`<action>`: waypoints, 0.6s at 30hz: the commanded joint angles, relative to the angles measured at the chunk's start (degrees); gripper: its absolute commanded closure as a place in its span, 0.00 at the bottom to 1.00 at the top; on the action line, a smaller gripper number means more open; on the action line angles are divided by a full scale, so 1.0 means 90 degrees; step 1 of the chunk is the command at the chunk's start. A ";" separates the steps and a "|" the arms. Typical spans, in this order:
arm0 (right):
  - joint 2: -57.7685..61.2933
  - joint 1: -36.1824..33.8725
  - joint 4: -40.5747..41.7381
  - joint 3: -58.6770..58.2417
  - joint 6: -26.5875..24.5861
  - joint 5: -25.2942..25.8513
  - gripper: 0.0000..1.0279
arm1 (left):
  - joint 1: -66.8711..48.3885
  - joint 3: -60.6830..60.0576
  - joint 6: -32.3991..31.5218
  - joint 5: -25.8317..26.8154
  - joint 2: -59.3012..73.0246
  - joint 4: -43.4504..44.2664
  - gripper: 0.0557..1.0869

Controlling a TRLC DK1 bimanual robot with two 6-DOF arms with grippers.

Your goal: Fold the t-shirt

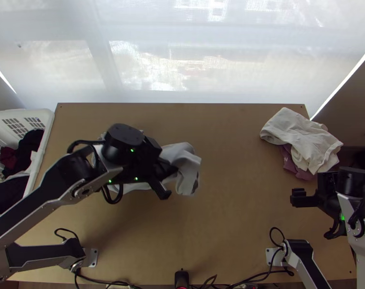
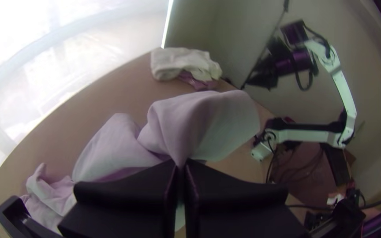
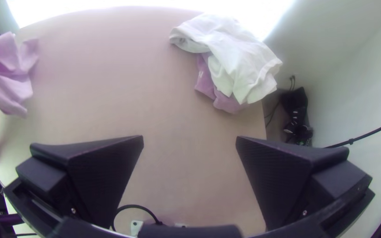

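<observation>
Since the t-shirt [image 2: 111,150] is bunched toward the left edge of the table [image 1: 240,221], I have the left gripper [image 2: 181,164] clamped on it, probably for spreading, the right gripper [image 3: 189,137] (fingers apart) free near the right edge.

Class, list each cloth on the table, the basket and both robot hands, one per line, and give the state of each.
T-shirt: bunched, unfolded, pinched in the left hand
White cloth: crumpled, lying over the purple cloth
Purple cloth: partly covered
Basket: open-topped, with clothes inside
Left hand: shut on the T-shirt
Right hand: open, holding nothing
</observation>
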 commanded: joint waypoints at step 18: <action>-0.0329 -0.0669 -0.0077 -0.0061 -0.0160 -0.0017 0.05 | 0.2222 -0.2442 0.0989 -0.0276 -0.1460 -0.0199 0.06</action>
